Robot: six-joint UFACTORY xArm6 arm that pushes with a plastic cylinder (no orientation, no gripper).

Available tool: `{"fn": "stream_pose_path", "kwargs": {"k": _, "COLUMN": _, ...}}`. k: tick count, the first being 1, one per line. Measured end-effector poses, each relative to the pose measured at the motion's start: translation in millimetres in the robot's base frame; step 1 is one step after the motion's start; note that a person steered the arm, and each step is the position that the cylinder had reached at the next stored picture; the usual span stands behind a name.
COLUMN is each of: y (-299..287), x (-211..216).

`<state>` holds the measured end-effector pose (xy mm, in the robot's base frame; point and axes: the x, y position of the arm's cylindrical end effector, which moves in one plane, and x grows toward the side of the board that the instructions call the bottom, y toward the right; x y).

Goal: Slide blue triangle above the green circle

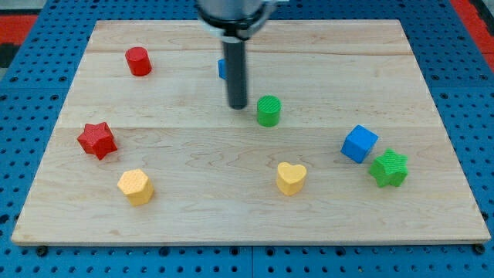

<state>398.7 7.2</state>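
The green circle block (pixel 268 110) stands near the middle of the wooden board. The blue triangle (pixel 221 69) is up and to the left of it, mostly hidden behind my rod; only a small blue sliver shows at the rod's left edge. My tip (pixel 238 106) rests on the board just left of the green circle and below the blue triangle, close to the circle with a small gap.
A red cylinder (pixel 138 61) is at the upper left, a red star (pixel 96 140) at the left, a yellow hexagon (pixel 136 186) at the lower left. A yellow heart (pixel 291 177), blue cube (pixel 359 144) and green star (pixel 388 168) lie to the lower right.
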Motion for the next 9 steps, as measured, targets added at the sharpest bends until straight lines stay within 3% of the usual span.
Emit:
{"fn": "stream_pose_path", "kwargs": {"k": 1, "y": 44.5, "x": 2.3}}
{"fn": "stream_pose_path", "kwargs": {"k": 3, "y": 83.5, "x": 49.3}}
{"fn": "stream_pose_path", "kwargs": {"k": 4, "y": 6.1, "x": 15.4}}
{"fn": "stream_pose_path", "kwargs": {"k": 5, "y": -27.9, "x": -51.9}}
{"fn": "stream_pose_path", "kwargs": {"k": 6, "y": -13.4, "x": -105.3}}
{"fn": "stream_pose_path", "kwargs": {"k": 7, "y": -75.9, "x": -155.3}}
{"fn": "stream_pose_path", "kwargs": {"k": 9, "y": -147.7, "x": -206.3}}
